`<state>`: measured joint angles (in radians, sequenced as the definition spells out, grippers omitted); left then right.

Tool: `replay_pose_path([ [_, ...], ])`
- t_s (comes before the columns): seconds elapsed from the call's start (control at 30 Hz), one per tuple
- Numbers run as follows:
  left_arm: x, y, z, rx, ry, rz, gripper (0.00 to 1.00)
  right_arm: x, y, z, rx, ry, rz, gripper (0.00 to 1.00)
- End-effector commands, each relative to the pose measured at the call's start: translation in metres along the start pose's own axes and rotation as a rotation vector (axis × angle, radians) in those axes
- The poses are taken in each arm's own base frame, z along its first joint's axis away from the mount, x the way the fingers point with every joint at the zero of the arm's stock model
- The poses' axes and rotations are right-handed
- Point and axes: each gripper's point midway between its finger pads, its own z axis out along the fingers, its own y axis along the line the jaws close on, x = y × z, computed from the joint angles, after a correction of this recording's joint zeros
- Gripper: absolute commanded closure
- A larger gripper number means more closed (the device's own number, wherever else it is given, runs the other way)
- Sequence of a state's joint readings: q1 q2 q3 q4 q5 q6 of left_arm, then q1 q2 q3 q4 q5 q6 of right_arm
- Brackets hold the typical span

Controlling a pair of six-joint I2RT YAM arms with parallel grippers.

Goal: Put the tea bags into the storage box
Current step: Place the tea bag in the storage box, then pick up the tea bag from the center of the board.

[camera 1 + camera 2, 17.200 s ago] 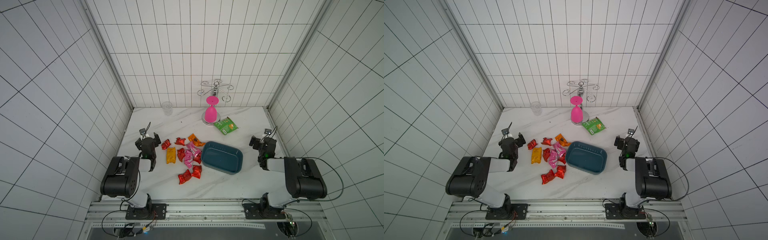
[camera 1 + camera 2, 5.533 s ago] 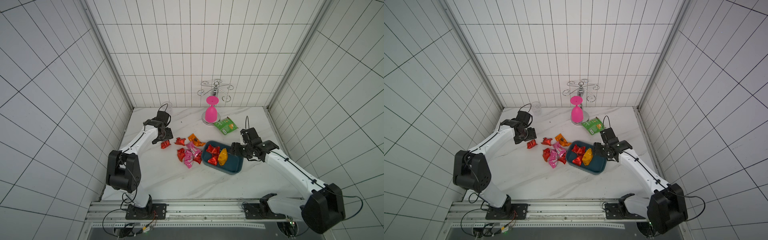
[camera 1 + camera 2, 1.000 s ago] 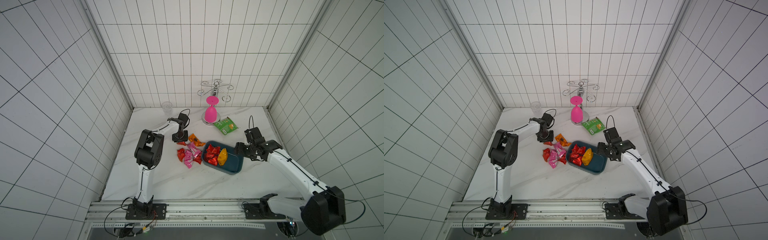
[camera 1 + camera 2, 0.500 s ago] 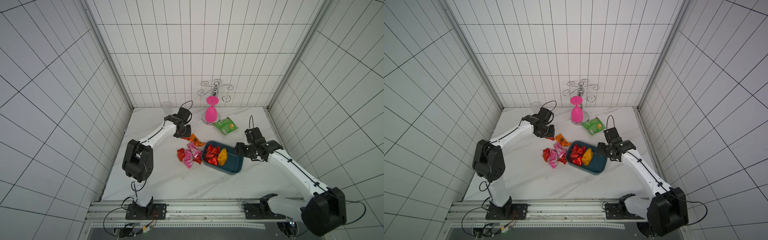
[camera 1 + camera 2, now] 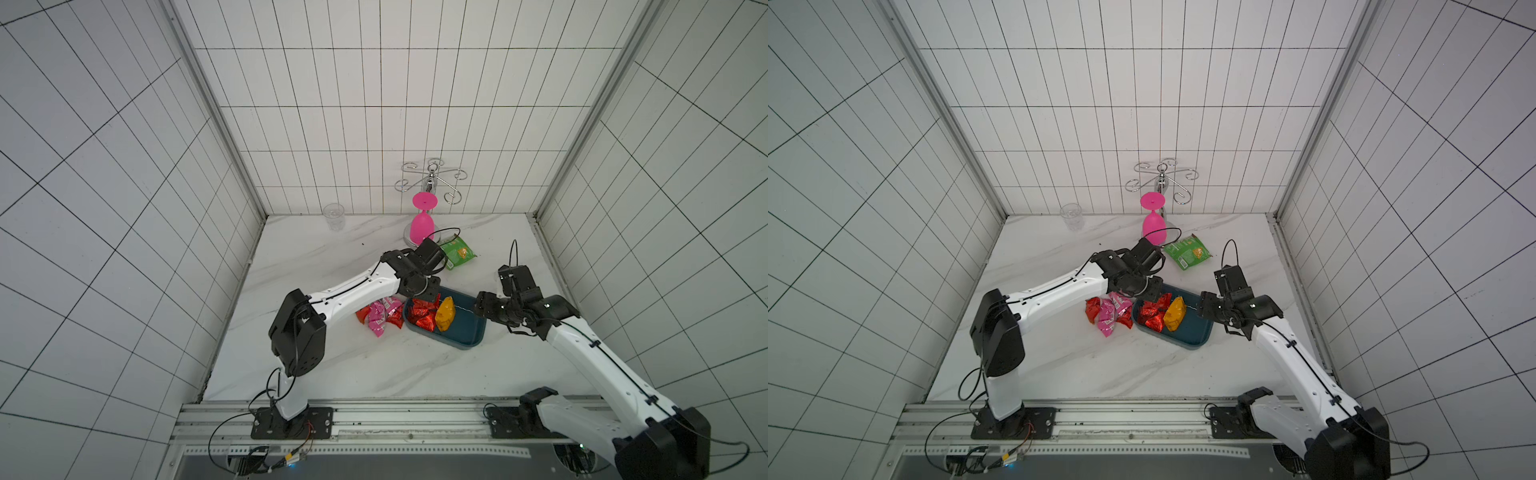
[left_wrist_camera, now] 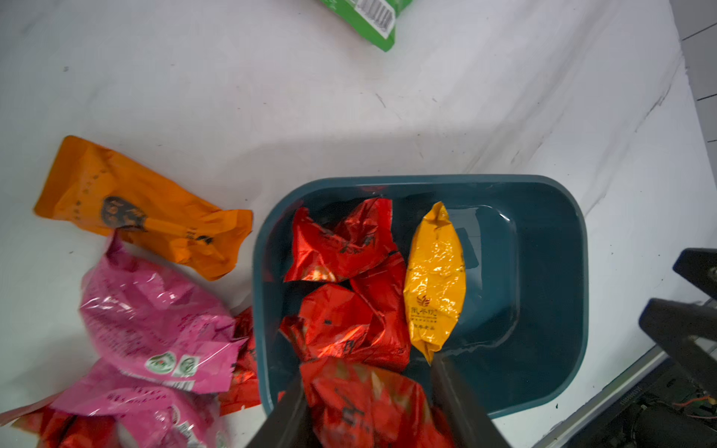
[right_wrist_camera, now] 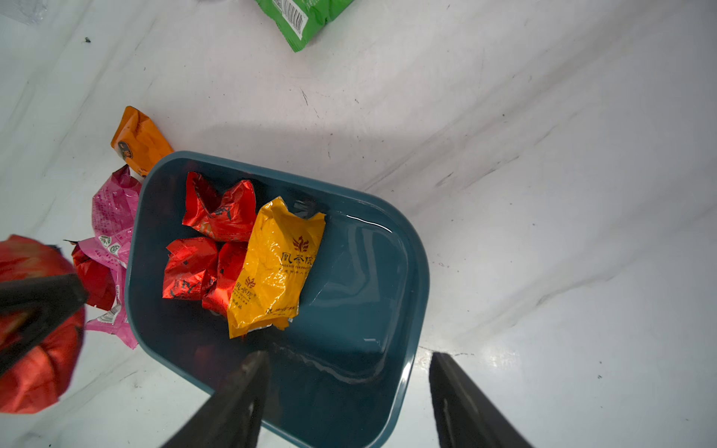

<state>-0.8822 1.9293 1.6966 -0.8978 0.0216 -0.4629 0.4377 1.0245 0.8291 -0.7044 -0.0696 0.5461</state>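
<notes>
My left wrist view, lower centre, shows what the top views obscure: left gripper (image 6: pixel 368 370) half-closed on a crinkly red foil tea bag (image 6: pixel 361 401); right gripper (image 7: pixel 348 355) wide, empty.

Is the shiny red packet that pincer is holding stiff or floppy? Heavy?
Probably light and crumply: the red tea bag looks puffy and creased in the left pincer. Its glossy foil might slip. Released into the storage box, it would likely flop flat, not roll.

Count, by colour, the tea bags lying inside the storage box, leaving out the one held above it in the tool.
Red tea bags: 3
Yellow tea bags: 1
Total in the storage box: 4
</notes>
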Motion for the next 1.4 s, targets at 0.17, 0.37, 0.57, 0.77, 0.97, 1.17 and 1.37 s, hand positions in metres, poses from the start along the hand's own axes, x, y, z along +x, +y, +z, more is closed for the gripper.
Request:
replay_pose_path([
  [0.17,0.003,-0.013,0.041,-0.012,0.062,0.033,0.52,0.022,-0.023,-0.012,0.049,-0.004,0.058,0.30],
  [0.37,-0.013,-0.007,0.023,-0.048,0.015,0.027,0.26,0.023,-0.023,-0.015,0.047,-0.007,0.045,0.30],
  [0.57,-0.031,0.037,-0.018,-0.105,-0.058,-0.075,0.17,0.011,-0.011,-0.009,0.031,0.029,0.012,0.31],
  [0.77,-0.031,0.118,-0.053,-0.186,-0.119,-0.238,0.16,-0.004,0.006,0.002,-0.004,0.048,-0.008,0.31],
  [0.97,0.004,0.184,-0.054,-0.343,-0.064,-0.299,0.16,-0.019,0.022,0.017,-0.043,0.051,-0.010,0.32],
  [1.17,0.040,0.197,-0.037,-0.375,0.001,-0.310,0.16,-0.024,0.031,0.026,-0.055,0.078,-0.006,0.33],
  [1.37,0.073,0.200,-0.016,-0.374,0.086,-0.325,0.17,-0.021,0.028,0.024,-0.046,0.072,0.003,0.33],
])
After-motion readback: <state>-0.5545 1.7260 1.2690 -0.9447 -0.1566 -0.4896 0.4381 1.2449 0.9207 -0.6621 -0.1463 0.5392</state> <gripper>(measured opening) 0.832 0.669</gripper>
